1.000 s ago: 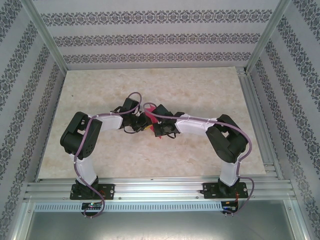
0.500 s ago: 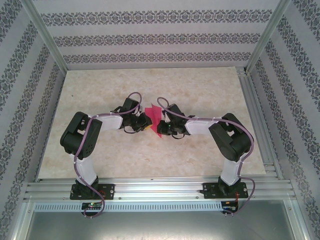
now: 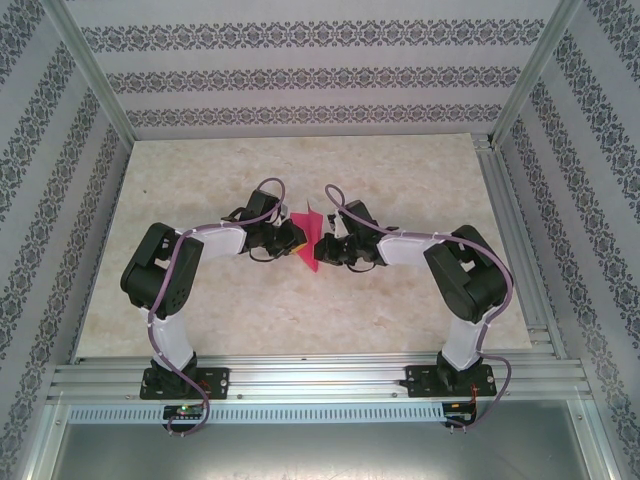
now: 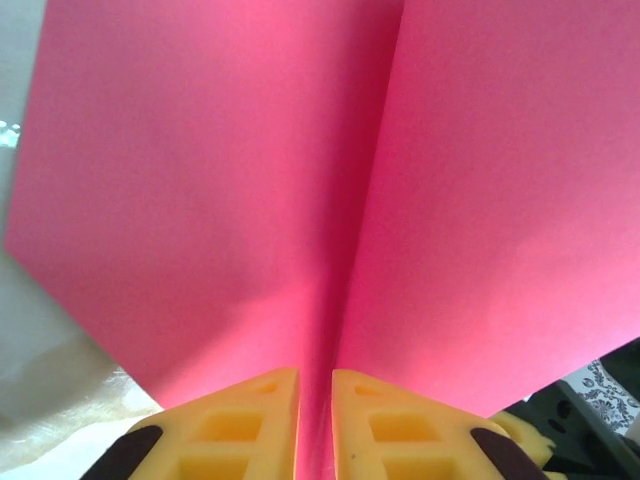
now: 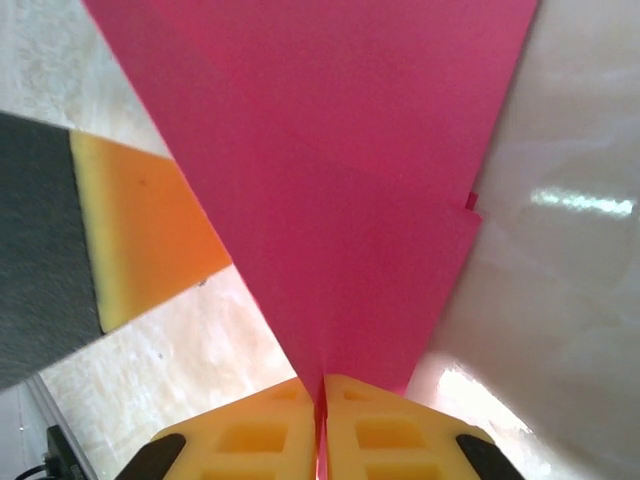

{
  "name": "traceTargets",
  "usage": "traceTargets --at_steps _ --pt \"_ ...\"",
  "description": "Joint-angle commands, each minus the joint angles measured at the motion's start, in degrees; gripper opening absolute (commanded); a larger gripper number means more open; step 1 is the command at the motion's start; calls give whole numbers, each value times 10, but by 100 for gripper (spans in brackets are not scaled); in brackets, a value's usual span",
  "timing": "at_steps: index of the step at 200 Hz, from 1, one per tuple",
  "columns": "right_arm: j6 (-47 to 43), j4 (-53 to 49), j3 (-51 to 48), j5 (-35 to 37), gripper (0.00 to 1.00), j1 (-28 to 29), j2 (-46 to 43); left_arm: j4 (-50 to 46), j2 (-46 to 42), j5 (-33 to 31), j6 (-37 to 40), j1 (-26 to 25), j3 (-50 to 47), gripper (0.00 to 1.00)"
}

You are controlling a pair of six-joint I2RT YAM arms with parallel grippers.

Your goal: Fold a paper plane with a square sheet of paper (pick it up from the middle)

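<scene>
The pink sheet of paper (image 3: 308,243), folded along a centre crease into a pointed shape, hangs above the table's middle between both grippers. My left gripper (image 3: 295,240) has its slightly open fingers around it from the left. In the left wrist view its yellow fingertips (image 4: 315,375) stand slightly apart at the crease, with the paper (image 4: 200,180) spreading away on both sides. My right gripper (image 3: 323,250) holds the opposite side. The right wrist view has its tips (image 5: 321,382) shut on the narrow end of the paper (image 5: 340,200). A left gripper's yellow finger (image 5: 140,230) shows beside the paper there.
The beige marbled table (image 3: 400,180) spreads around the arms. Aluminium rails run along the near edge (image 3: 320,375) and the right side (image 3: 510,230). Patterned walls (image 3: 300,75) enclose the back and both sides.
My right gripper has turned in place, still holding the paper. The folded pink sheet, mostly hidden before, now shows between the two grippers.
</scene>
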Motion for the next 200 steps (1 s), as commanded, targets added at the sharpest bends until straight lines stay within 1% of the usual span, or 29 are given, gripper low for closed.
traceTargets --at_steps 1,28,77,111,153,200 --pt "19 21 11 -28 10 -8 27 -23 15 -11 20 5 11 17" --pt "58 78 -10 -45 10 -16 46 -22 16 -13 21 5 4 17" --pt "71 78 -15 -53 11 -30 58 -26 15 -14 29 5 3 16" --pt "99 121 -24 -80 11 -32 48 -32 22 -13 36 5 11 16" --pt "73 70 3 -104 13 -36 35 -43 37 -25 42 5 21 16" --pt "70 66 7 -108 13 -49 49 -65 48 -35 59 5 27 15"
